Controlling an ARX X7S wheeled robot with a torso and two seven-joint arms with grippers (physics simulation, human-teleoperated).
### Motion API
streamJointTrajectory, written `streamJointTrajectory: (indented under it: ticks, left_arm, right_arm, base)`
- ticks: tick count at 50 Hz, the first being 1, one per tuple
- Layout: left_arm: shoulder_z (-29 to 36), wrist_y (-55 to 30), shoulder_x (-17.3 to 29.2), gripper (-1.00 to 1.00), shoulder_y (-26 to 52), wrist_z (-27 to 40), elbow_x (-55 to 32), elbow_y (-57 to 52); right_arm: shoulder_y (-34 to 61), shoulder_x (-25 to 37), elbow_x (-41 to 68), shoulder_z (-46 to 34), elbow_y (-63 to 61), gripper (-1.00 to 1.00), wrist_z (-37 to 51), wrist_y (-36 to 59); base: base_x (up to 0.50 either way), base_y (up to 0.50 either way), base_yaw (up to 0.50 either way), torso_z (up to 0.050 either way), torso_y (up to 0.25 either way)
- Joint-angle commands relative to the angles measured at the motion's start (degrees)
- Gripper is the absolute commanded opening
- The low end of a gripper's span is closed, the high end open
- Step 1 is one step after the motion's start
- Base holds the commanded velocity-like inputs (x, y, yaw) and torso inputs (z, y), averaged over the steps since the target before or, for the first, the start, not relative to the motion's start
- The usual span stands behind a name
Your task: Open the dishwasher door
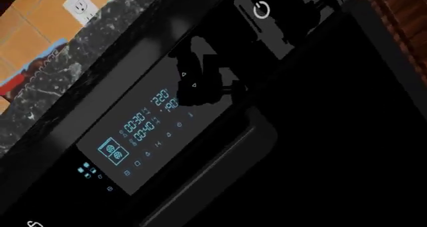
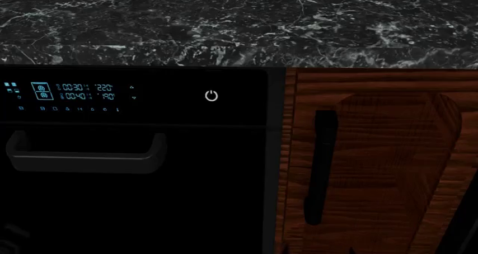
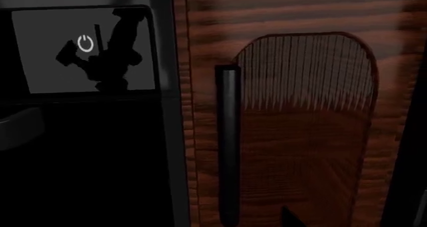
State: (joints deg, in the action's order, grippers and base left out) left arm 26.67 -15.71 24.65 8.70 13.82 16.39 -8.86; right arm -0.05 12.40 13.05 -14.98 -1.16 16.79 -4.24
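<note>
The dishwasher door (image 2: 149, 198) is a glossy black front filling the left of the head view, and it is closed. Its dark grey bar handle (image 2: 86, 153) runs horizontally below the blue-lit display strip (image 2: 67, 92) and the white power symbol (image 2: 211, 95). The left wrist view looks close at the display (image 1: 143, 127), the power symbol (image 1: 261, 9) and the handle (image 1: 213, 172); no fingers show there. The right wrist view shows the power symbol (image 3: 85, 43) and one end of the handle (image 3: 20, 127). Only a small dark tip (image 3: 290, 217) shows at that view's edge.
A reddish wood cabinet door (image 2: 388, 170) with a vertical black handle (image 2: 321, 164) stands right of the dishwasher, close before the right wrist camera (image 3: 230, 142). A black marble countertop (image 2: 239, 24) runs above. A wall outlet (image 1: 81, 6) and a red-and-blue object (image 1: 33, 72) lie beyond it.
</note>
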Motion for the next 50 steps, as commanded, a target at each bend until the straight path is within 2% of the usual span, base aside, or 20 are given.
streamJointTrajectory:
  ticks: [1,12,22,28,50]
  left_arm:
    - [3.9,-5.1,3.3,1.00,3.0,-2.3,8.3,-2.1]
    - [4.9,-6.5,3.7,1.00,3.7,-3.5,9.3,-1.1]
    - [5.9,-8.3,4.4,1.00,4.6,-5.2,10.8,-1.6]
    - [7.2,-9.7,5.0,1.00,5.3,-6.6,12.5,-1.7]
    - [13.7,-13.3,5.8,1.00,12.6,-12.1,21.6,2.2]
  right_arm:
    - [-0.7,1.0,0.8,0.9,-2.5,1.00,1.0,0.2]
    - [-6.3,6.9,3.6,8.1,-25.2,1.00,7.5,6.8]
    - [-10.1,9.7,5.5,12.5,-37.0,1.00,10.8,9.4]
    - [-11.6,10.4,5.8,14.0,-40.2,1.00,11.8,9.5]
    - [-11.3,10.1,5.9,13.3,-38.8,1.00,11.6,8.4]
  base:
    - [0.00,0.00,0.00,0.000,0.000]
    - [0.00,0.00,0.00,0.000,0.000]
    - [0.00,0.00,0.00,0.000,0.000]
    - [0.00,0.00,0.00,0.000,0.000]
    - [0.00,0.00,0.00,0.000,0.000]
